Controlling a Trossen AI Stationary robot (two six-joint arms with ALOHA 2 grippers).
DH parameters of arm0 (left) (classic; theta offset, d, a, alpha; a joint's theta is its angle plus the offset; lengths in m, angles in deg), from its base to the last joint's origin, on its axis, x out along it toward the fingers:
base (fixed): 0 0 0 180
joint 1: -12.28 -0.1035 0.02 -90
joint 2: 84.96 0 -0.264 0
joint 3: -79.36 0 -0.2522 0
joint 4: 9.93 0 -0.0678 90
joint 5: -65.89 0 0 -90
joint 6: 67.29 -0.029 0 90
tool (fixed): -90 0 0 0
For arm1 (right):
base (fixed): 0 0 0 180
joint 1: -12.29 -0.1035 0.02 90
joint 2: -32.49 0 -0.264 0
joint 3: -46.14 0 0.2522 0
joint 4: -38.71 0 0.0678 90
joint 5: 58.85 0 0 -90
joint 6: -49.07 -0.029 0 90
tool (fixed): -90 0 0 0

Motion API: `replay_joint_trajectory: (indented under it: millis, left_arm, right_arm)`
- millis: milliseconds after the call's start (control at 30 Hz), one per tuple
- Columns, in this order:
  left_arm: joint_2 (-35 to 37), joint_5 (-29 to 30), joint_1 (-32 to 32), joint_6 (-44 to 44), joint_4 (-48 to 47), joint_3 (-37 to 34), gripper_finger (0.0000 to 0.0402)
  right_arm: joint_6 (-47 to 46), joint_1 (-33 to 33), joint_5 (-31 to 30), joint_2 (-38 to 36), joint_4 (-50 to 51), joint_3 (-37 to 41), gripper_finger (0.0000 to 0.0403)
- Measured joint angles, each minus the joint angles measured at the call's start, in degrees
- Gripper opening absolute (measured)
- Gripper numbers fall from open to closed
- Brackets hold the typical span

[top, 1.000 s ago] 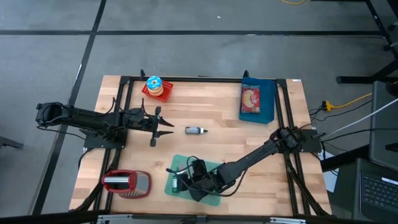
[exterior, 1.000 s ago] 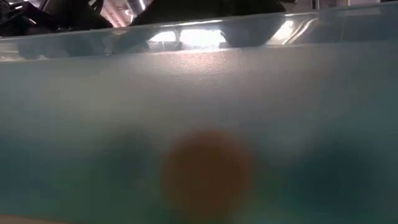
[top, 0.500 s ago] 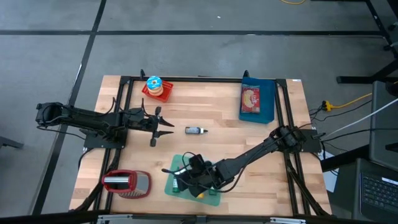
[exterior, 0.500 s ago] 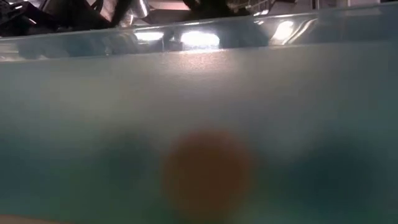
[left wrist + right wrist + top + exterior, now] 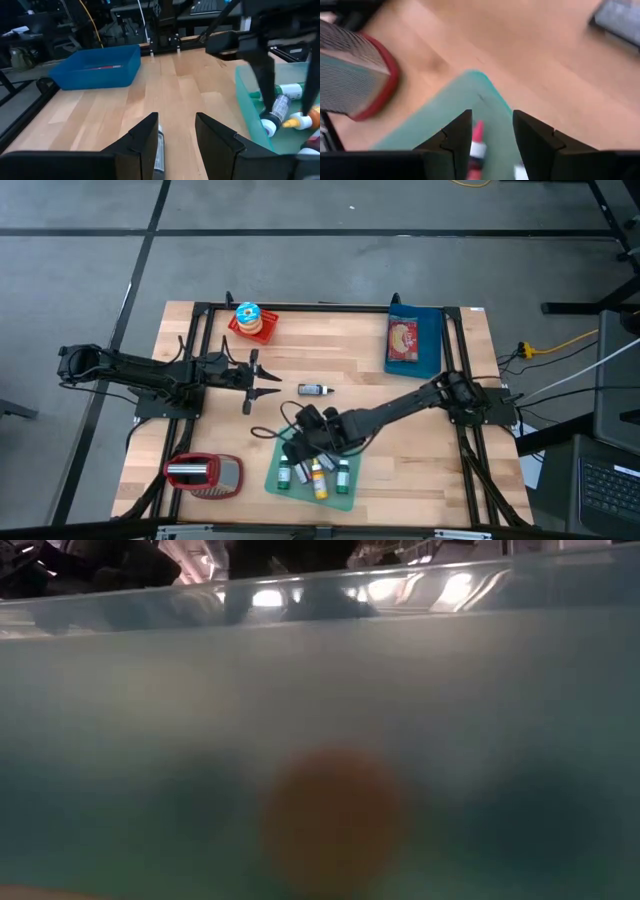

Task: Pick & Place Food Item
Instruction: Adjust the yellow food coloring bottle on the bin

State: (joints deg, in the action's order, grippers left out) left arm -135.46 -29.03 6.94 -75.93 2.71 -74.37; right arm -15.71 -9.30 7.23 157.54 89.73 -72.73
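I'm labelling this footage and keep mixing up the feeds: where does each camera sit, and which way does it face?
High view: overhead, straight down on the table; both arms, the left end effector and the right end effector show.
Low view: at table height, blocked by a blurred teal surface; no arm is clear.
Left wrist view: forward past its own open fingers toward the blue bin.
Right wrist view: down past its own fingers onto the teal tray.
Shared: both wrist views and the high view show the teal tray.
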Motion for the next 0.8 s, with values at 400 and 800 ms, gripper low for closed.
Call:
replay_joint_trajectory:
  millis: [400, 800]
  left_arm:
    - [-0.02, 0.82, -0.07, -2.3, 1.69, 0.01, 0.0125]
    - [0.0, 0.85, -0.07, -2.64, 1.68, 0.02, 0.0125]
  right_arm:
    - [-6.19, -1.17, 10.94, 0.02, 3.21, 0.01, 0.0089]
    - [-9.46, -1.76, 12.22, 1.54, 3.92, 0.85, 0.0005]
